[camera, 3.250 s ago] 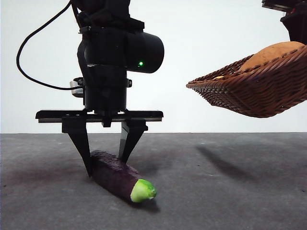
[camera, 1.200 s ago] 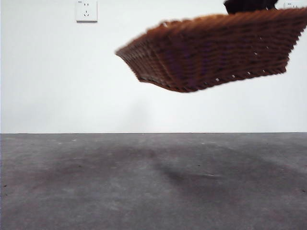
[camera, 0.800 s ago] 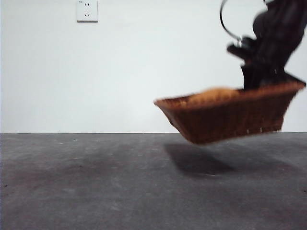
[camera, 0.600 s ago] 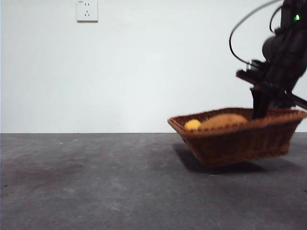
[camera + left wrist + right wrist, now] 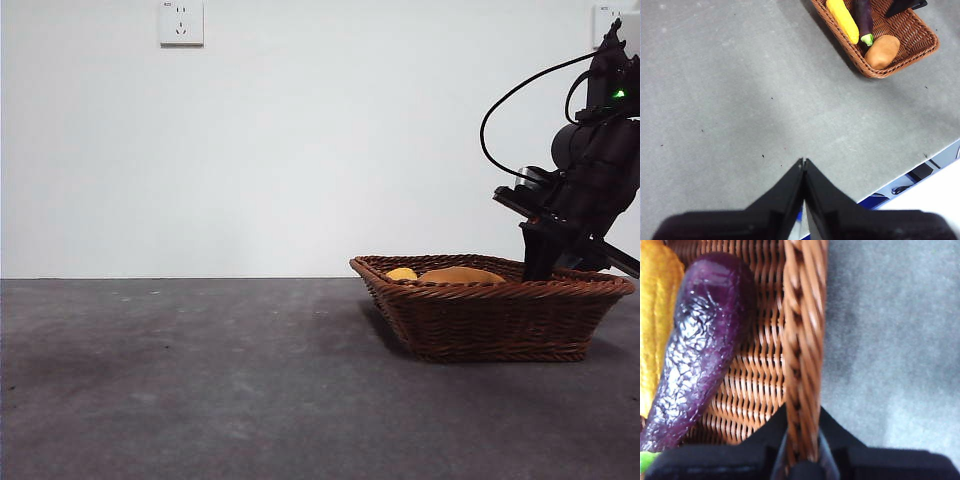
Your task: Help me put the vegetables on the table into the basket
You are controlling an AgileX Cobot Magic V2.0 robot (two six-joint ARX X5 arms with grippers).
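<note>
The brown wicker basket (image 5: pixel 490 320) stands on the grey table (image 5: pixel 200 380) at the right of the front view. My right gripper (image 5: pixel 802 440) is shut on its braided rim (image 5: pixel 802 355), at the far right side in the front view (image 5: pixel 540 262). The yellow corn cob (image 5: pixel 842 19), the purple eggplant (image 5: pixel 864 17) and the orange-brown potato (image 5: pixel 882 51) all lie inside the basket (image 5: pixel 905 61). In the front view only the corn's tip (image 5: pixel 402 273) and the potato's top (image 5: pixel 462 274) show above the rim. My left gripper (image 5: pixel 803 162) is shut and empty, high above bare table.
A wall socket (image 5: pixel 181 22) is on the white wall behind. The table's edge (image 5: pixel 920 160) runs near the left gripper in the left wrist view, with floor and cables beyond.
The basket has come down from the air onto the table at the right, still held by the right gripper. The eggplant went from the table into the basket; the left arm left the front view.
</note>
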